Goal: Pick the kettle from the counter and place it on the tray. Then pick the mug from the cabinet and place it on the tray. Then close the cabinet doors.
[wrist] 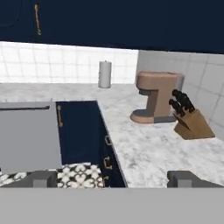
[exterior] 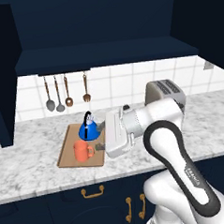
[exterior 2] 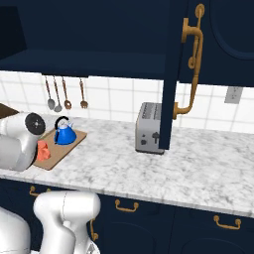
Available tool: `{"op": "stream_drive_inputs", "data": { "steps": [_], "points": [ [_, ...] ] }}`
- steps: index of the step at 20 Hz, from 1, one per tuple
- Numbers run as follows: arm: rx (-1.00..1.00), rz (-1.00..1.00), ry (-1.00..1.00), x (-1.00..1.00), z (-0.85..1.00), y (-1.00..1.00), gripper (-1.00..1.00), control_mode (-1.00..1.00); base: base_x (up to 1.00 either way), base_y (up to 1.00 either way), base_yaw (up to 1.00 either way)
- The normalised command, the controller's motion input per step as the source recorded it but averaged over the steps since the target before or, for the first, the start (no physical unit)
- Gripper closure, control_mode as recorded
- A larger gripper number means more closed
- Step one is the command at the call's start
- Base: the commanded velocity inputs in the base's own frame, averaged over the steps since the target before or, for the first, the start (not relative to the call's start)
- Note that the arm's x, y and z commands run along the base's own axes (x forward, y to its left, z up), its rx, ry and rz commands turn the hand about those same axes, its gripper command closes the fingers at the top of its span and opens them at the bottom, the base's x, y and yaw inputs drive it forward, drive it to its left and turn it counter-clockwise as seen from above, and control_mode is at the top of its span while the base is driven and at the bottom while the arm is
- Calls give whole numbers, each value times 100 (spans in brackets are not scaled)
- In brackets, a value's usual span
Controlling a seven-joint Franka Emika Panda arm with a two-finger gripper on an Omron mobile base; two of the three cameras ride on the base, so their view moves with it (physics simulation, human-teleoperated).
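The blue kettle (exterior: pixel 89 129) (exterior 2: pixel 65 134) stands upright at the back of the wooden tray (exterior: pixel 66 154) (exterior 2: pixel 67 146) on the marbled counter (exterior: pixel 31 137). In front of the kettle on the same tray sits the orange mug (exterior: pixel 82 151) (exterior 2: pixel 43 150). Just right of the mug, my gripper (exterior: pixel 102 145) (wrist: pixel 113 179) points left along the counter, open, with nothing between its fingertips (wrist: pixel 41 178). Above, the navy cabinet (exterior: pixel 105 55) is open. Its doors stand out to the left (exterior: pixel 1 92) and right (exterior 2: pixel 171 74).
A silver toaster (exterior: pixel 167 94) (exterior 2: pixel 149 128) stands right of the tray. Utensils (exterior: pixel 66 93) hang on the tiled wall behind. Further along the counter, the hand view has a coffee machine (wrist: pixel 155 96), a knife block (wrist: pixel 190 120) and a paper roll (wrist: pixel 105 74).
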Motion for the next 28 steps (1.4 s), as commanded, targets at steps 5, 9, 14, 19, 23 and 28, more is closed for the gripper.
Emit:
{"op": "stream_drive_inputs", "data": {
  "steps": [5,9,14,19,23,28],
  "points": [
    [-7,19,-67,-25,43,42,-100,-100,0,0,0],
    [-13,25,-40,-32,48,39,-100,-100,0,0,0],
    [-7,20,-33,-38,53,35,-100,-100,0,0,0],
    [-10,8,-57,-36,31,41,-100,-100,0,0,0],
    [-6,2,-50,-24,36,56,-100,-100,0,0,0],
    [-1,2,-44,-36,50,41,-100,-100,0,0,0]
  ]
}}
